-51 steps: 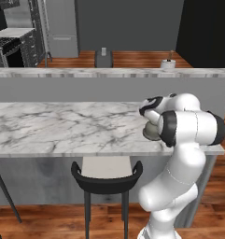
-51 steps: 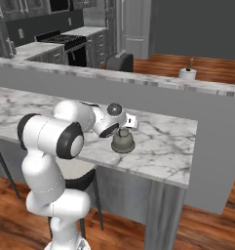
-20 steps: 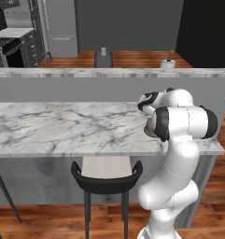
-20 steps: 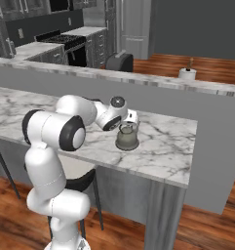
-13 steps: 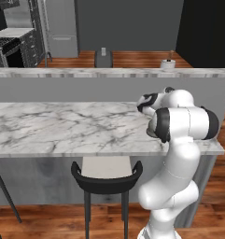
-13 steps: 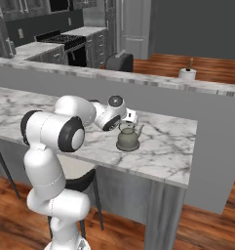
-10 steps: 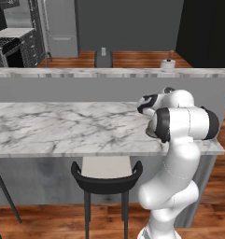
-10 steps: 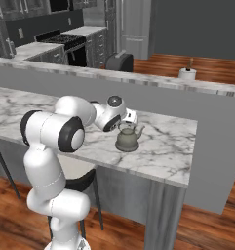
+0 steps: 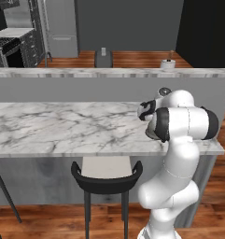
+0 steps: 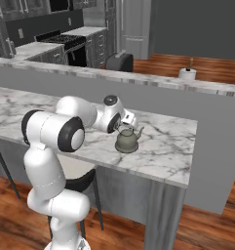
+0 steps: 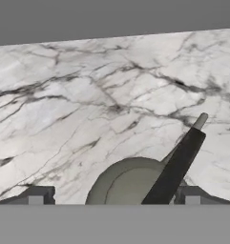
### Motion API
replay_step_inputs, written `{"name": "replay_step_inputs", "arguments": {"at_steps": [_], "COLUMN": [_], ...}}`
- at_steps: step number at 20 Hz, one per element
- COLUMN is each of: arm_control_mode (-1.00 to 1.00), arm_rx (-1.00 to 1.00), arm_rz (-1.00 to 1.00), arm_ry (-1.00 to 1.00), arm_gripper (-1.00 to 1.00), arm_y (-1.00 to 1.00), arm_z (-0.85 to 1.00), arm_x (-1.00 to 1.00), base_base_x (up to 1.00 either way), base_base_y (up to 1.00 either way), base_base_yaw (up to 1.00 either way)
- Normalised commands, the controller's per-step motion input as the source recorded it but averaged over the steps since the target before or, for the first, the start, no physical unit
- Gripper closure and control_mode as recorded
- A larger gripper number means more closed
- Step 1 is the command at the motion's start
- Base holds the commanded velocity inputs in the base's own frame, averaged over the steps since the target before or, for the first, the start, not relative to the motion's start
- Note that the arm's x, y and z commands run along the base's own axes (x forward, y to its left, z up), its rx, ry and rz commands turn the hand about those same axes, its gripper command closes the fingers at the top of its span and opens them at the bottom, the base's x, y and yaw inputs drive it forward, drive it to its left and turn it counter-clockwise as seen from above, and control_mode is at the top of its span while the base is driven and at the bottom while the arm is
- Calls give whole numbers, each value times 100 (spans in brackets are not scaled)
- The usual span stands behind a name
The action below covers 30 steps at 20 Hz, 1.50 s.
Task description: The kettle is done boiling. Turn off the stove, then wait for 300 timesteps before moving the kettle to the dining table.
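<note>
Dark-walled kitchen space with warm wooden flooring surrounds the work area, and the black gas range with grey grates (image 10: 65,41) stands well apart at the far back, clear of any vessel.

Largest item in use is the long white, grey-veined marble dining desk (image 10: 163,146), a polished flat slab with a raised back ledge. It serves as the destination surface, which in my judgement accounts for the vessel's position upon it. A black curved-back stool (image 9: 106,173) is tucked under its near edge.

White jointed robot arm (image 10: 53,132) reaches low across the slab so that its wrist hangs directly over the load.

Small squat rounded kettle of dull grey-beige metal (image 10: 127,140) sits upright on the marble, near the desk's right end and set in from its edges. Its spout points away from the arm; its thin dark arched handle (image 11: 176,167) crosses the domed lid in the hand view.

Pincer (image 10: 125,123) sits just above the handle, jaws spread wide and released, one dark tip on either side of the kettle body, gripping nothing. Delivery appears complete.
</note>
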Motion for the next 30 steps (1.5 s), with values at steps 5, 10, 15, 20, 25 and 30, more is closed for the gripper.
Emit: {"name": "replay_step_inputs", "arguments": {"at_steps": [5,10,15,20,25,30], "arm_control_mode": [-100,-100,-100,-100,-100,-100], "arm_rx": [0,0,0,0,0,0], "arm_rz": [-7,-11,-11,-14,-16,-15], "arm_ry": [12,9,9,2,1,2], "arm_gripper": [-100,-100,-100,-100,-100,-100], "arm_y": [8,2,0,0,0,0], "arm_z": [-3,4,5,0,14,27], "arm_x": [7,3,0,0,-16,-33], "base_base_x": [0,0,0,0,0,0], "base_base_y": [0,0,0,0,0,0], "base_base_yaw": [0,0,0,0,0,0]}}
